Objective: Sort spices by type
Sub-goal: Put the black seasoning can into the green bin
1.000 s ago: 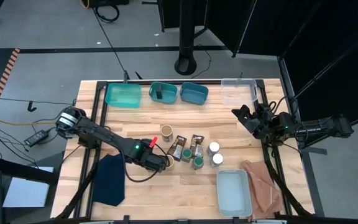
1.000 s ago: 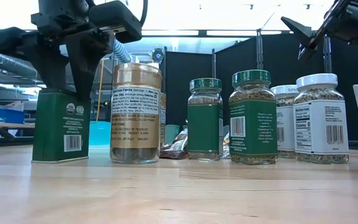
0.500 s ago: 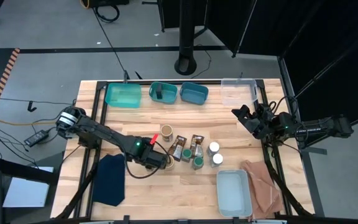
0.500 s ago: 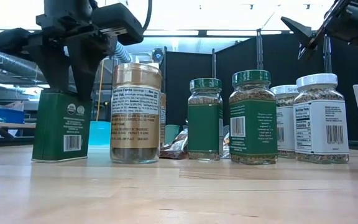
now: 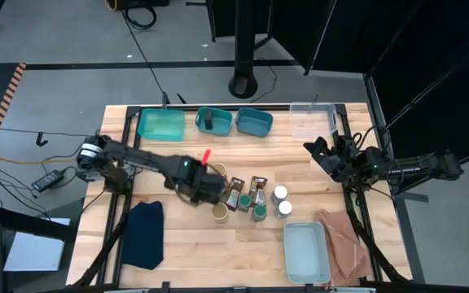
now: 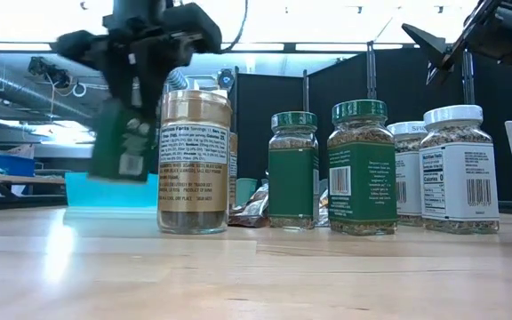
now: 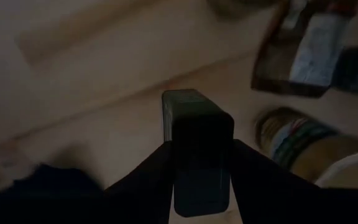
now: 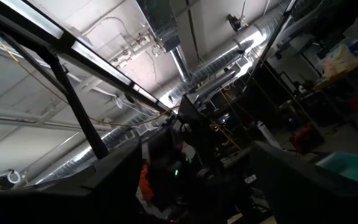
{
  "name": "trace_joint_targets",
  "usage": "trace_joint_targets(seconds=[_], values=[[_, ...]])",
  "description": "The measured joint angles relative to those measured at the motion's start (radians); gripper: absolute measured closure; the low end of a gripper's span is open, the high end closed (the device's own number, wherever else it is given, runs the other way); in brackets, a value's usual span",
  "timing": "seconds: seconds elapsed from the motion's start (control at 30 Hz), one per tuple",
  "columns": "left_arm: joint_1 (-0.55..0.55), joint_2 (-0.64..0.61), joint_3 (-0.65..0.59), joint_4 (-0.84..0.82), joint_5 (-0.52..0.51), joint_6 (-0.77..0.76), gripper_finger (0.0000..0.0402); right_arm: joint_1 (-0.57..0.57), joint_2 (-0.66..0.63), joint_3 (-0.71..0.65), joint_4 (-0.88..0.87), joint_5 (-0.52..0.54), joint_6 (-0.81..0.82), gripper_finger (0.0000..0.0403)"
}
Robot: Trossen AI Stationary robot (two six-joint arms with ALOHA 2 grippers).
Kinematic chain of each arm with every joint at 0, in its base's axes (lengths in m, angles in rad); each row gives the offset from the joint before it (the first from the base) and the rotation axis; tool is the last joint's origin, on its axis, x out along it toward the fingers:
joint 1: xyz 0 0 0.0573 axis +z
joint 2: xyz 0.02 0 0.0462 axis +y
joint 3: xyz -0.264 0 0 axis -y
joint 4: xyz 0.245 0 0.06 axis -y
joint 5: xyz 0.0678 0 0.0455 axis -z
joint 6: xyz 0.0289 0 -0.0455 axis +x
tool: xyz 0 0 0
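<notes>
One green tin (image 6: pixel 121 142) hangs tilted above the worktop (image 6: pixel 256 267) in the left pincer (image 6: pixel 140 67), clamped between its fingers; only the low view shows it airborne. Standing there: two gold-lidded jars (image 6: pixel 194 162), two green-lidded jars (image 6: pixel 293 171), two white-lidded jars (image 6: pixel 459 169). The right pincer (image 5: pixel 322 155) waits open at the worktop's right edge.

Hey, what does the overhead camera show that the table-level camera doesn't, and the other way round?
Only the overhead view shows the three teal bins along the far edge, the dark blue cloth and the pale tray. Only the table-level view shows the jar labels and the green tin lifted clear of the wood. Both show the left gripper beside a tan-topped jar.
</notes>
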State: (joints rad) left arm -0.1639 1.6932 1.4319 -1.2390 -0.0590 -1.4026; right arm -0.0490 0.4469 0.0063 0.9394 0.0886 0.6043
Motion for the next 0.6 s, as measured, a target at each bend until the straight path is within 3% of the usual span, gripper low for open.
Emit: trace_joint_targets(seconds=[0.4,0.6], values=[[0.324,-0.001,0.249,-0.196,-0.126,0.416,0.0268,0.0,0.0,0.0,0.0,0.0,-0.006,0.0096],[0.508,-0.001,0.31,-0.086,-0.168,0.575,0.0268,0.0,0.0,0.0,0.0,0.0,-0.006,0.0096]])
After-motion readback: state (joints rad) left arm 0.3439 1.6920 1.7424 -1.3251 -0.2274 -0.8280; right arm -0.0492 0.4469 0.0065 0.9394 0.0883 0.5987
